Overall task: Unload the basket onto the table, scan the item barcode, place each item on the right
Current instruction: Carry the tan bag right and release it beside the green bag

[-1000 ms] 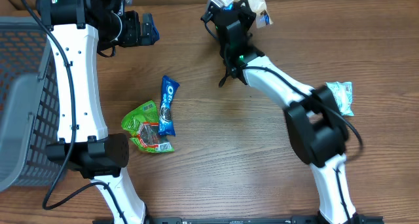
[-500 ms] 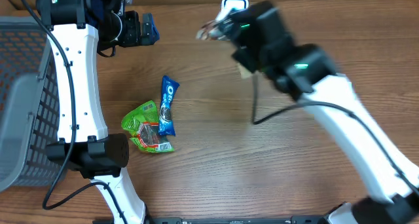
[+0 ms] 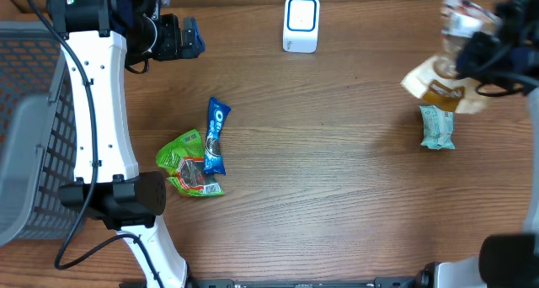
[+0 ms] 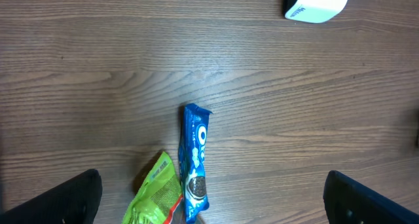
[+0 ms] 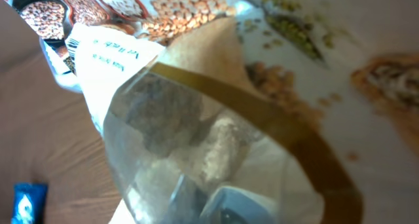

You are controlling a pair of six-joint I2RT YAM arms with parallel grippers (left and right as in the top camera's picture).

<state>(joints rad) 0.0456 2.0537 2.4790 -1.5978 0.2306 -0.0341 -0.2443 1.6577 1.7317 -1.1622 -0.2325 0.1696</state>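
Observation:
The item, a beige and clear snack bag (image 3: 442, 82), hangs over the table's right side with my right gripper (image 3: 472, 59) shut on it. The bag (image 5: 216, 99) fills the right wrist view, where the fingers (image 5: 226, 204) show dimly through its clear film. The white scanner (image 3: 301, 23) stands alone at the back middle, well left of the bag. High at the back left, my left gripper (image 3: 181, 37) is open and empty. In its wrist view that gripper (image 4: 213, 191) hangs above the packets, and the scanner (image 4: 316, 2) sits at the top right.
A blue Oreo packet (image 3: 216, 135) and a green bag (image 3: 189, 163) lie left of centre; they show as Oreo packet (image 4: 195, 162) and green bag (image 4: 157, 194) under the left wrist. A teal packet (image 3: 437, 125) lies just below the held bag. A grey basket (image 3: 29, 120) fills the left edge.
My right arm swung from the scanner at the back middle to the right edge, carrying the bag. The scanner is now uncovered. The left arm stayed put.

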